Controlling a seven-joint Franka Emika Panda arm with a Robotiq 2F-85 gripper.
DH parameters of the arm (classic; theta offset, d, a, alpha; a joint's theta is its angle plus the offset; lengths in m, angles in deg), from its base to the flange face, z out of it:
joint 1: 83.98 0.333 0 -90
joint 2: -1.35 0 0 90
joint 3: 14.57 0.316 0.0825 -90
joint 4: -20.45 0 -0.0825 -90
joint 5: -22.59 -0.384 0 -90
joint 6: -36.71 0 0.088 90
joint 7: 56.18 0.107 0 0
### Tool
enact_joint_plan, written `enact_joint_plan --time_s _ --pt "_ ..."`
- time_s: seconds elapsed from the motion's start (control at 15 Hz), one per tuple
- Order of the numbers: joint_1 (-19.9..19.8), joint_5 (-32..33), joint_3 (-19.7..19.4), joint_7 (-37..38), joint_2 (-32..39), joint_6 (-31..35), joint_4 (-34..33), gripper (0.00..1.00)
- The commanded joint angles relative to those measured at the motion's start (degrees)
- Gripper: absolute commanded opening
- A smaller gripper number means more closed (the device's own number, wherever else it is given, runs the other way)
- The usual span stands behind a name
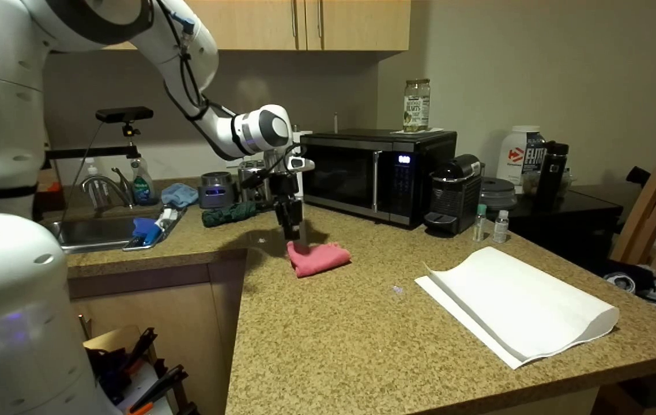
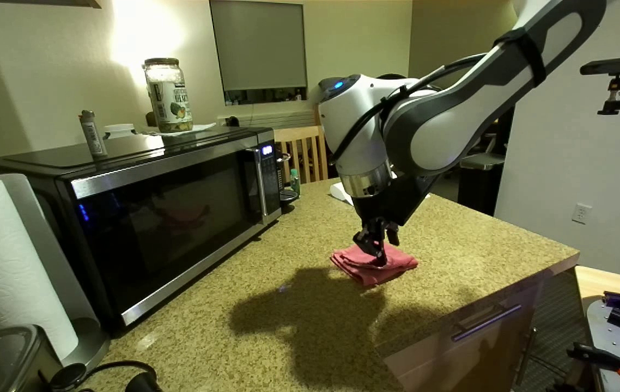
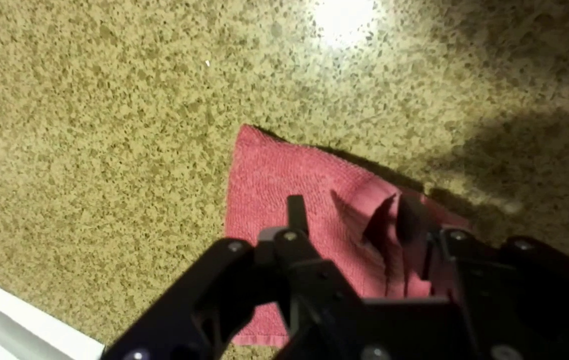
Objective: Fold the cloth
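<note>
The pink-red cloth (image 1: 317, 259) lies on the speckled counter, layered and partly folded over. In the wrist view one corner of the cloth (image 3: 274, 165) points up, while near the right finger its edge rises into an open crease with a dark hollow. My gripper (image 3: 357, 225) points down over the cloth, jaws apart, the crease standing between them. The left finger is over the flat part; the right fingertip is blurred in shadow beside the crease. In an exterior view the gripper (image 2: 383, 253) reaches down onto the cloth (image 2: 362, 267); whether fabric is pinched there is hidden.
A large white folded sheet (image 1: 518, 300) lies farther along the counter. A black microwave (image 1: 362, 173), a coffee machine (image 1: 453, 196) and two small bottles (image 1: 479, 223) stand behind. A sink (image 1: 91, 233) and a dark green cloth (image 1: 229, 214) are on the robot's side.
</note>
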Motion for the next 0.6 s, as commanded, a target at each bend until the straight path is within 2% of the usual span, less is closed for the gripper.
enact_joint_plan --time_s 0.0,0.2,0.4,0.47,0.53 --pt "-1.0 1.7 0.2 -2.4 -1.7 3.0 2.4 0.2" --pt "-1.0 1.9 0.4 -2.2 -1.4 4.6 2.2 0.03" --pt "-1.0 1.6 0.4 -2.1 -1.2 5.6 2.1 0.0" --pt "-0.9 1.5 0.4 -2.0 -1.1 5.6 2.1 0.26" --pt "-1.0 1.6 0.3 -1.9 -1.2 5.7 2.1 0.26"
